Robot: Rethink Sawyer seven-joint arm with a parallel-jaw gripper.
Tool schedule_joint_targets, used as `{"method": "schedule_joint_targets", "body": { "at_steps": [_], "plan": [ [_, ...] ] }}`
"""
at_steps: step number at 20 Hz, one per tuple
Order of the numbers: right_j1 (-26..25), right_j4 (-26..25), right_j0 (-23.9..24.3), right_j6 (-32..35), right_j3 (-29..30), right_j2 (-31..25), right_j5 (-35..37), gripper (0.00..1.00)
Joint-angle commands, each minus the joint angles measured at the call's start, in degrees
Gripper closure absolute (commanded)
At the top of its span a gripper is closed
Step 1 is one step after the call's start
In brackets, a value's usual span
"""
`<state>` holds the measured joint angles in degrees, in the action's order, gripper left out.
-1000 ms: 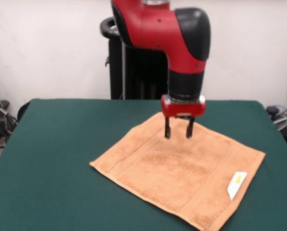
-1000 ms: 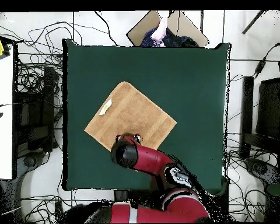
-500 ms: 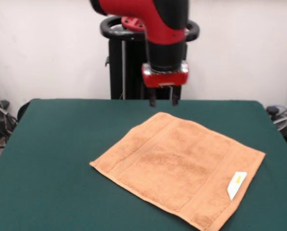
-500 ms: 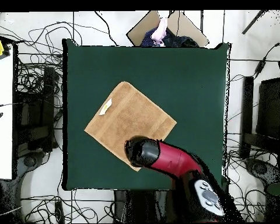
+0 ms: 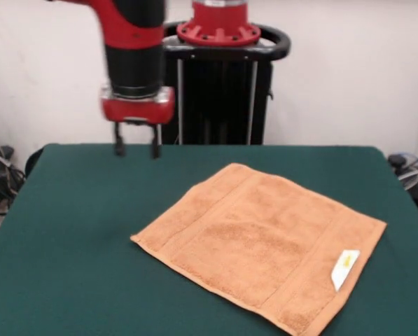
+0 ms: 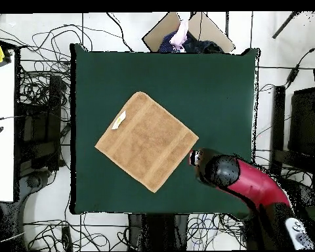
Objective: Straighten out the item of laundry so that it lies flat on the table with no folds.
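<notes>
The table (image 5: pixel 75 231) takes up most of both views, a broad dark green top. On it the towel (image 5: pixel 261 241) lies spread flat and turned like a diamond, orange-tan, with woven bands running near its edges and no folds that show. In the overhead view the towel (image 6: pixel 147 140) sits left of the table's (image 6: pixel 212 85) middle, its corners pointing to about 12, 3, 6 and 9 o'clock. A small white tag (image 5: pixel 344 269) lies on the towel near its corner at about 4 o'clock in the front view; overhead the same tag (image 6: pixel 119 119) sits toward 10 o'clock of the cloth.

The red and black arm (image 6: pixel 252 184) comes in overhead from about 5 o'clock. Its gripper (image 5: pixel 136 148) hangs above the bare green, at about 10 o'clock from the towel in the front view and clear of the cloth. The two dark fingers (image 5: pixel 117 145) stand apart with nothing between them. Overhead the gripper (image 6: pixel 194 157) is mostly hidden under the arm, seemingly just off the towel's 3 o'clock corner.

A box with pink and dark cloths shows at the 12 o'clock edge overhead.
</notes>
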<state>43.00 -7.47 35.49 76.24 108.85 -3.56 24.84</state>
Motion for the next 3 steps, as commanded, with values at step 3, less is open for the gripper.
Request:
{"method": "schedule_joint_targets", "body": {
  "at_steps": [3],
  "plan": [
    [-3.7, -7.4, 5.8, -10.5, -12.8, -9.7, 7.0, 0.00]
  ]
}}
